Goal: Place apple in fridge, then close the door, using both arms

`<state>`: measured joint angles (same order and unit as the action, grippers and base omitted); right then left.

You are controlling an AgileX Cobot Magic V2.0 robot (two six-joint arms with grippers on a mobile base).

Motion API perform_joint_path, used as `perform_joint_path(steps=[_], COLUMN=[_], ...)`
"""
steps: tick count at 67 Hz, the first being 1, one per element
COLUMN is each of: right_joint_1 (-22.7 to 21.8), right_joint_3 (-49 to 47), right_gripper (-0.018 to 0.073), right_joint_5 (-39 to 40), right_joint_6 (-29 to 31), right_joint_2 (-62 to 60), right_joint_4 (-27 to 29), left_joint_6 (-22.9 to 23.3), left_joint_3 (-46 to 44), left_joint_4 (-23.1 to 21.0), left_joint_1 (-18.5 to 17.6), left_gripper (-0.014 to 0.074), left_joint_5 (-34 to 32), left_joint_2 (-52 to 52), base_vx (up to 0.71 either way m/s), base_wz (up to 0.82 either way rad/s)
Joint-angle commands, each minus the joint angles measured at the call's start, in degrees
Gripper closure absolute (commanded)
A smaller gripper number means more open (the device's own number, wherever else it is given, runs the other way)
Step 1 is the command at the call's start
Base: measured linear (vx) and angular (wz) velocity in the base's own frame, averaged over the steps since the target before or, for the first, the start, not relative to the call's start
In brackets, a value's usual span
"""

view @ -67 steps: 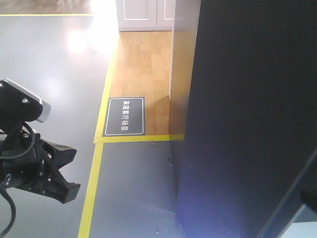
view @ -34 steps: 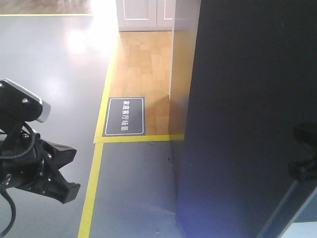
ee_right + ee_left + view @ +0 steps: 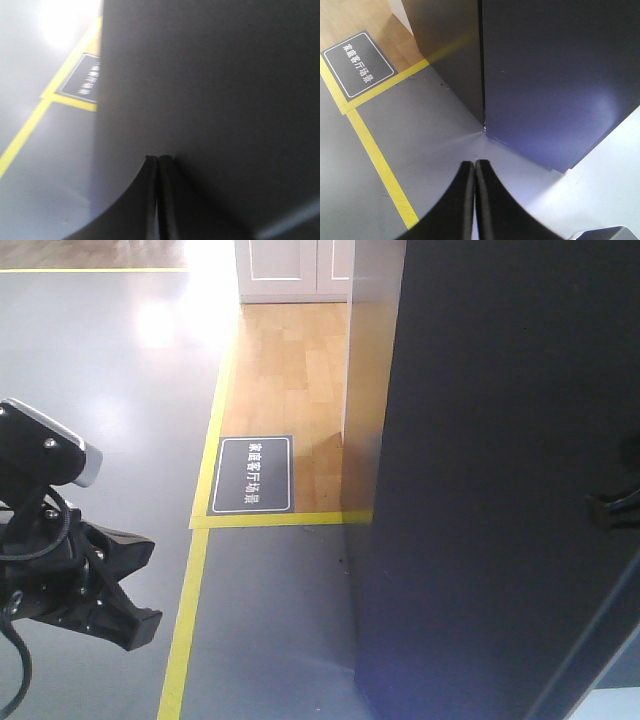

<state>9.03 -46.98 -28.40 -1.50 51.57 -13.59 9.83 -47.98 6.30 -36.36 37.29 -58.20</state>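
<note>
Nowhere does the apple show in any view. Flat, matte dark grey, the door fills the right of the front view, its top and right side cut off; the fridge body appears as a grey slab beside it in the left wrist view. Blurred, the right gripper has its fingers pressed together, tips at the door's face. The left gripper, clenched and holding nothing, hangs above smooth grey floor crossed by yellow tape.

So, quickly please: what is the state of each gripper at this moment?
Left gripper: closed, fingers pressed together, holding nothing.
Right gripper: closed, holding nothing, fingertips at the dark door; whether they touch it cannot be told.
</note>
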Motion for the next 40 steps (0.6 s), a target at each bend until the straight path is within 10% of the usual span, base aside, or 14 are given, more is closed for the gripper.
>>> perform_joint_path(steps=[1,19,40], right_joint_1=[-0.53,-0.53,-1.22], right_joint_3=[-2.29,-2.56,-11.6], right_gripper=[0.0565,0.0562,0.0562], right_joint_5=[4.82,4.36,0.06], right_joint_6=[-7.42,-24.9,-29.55], right_joint_2=[0.23,4.24,13.1], right_joint_4=[-11.53,-28.36,-30.15], left_joint_6=[0.44,0.44,0.44], left_joint_3=[-1.53,-1.53,-1.53], left_joint_4=[0.33,0.33,0.33], left_joint_1=[-0.16,-0.16,-0.16], left_gripper=[0.0603,0.0603,0.0603], left_joint_5=[-3.06,-3.06,-3.06], left_joint_2=[0.95,0.95,0.95], base_vx=[0.0,0.0,0.0], base_wz=[0.0,0.0,0.0])
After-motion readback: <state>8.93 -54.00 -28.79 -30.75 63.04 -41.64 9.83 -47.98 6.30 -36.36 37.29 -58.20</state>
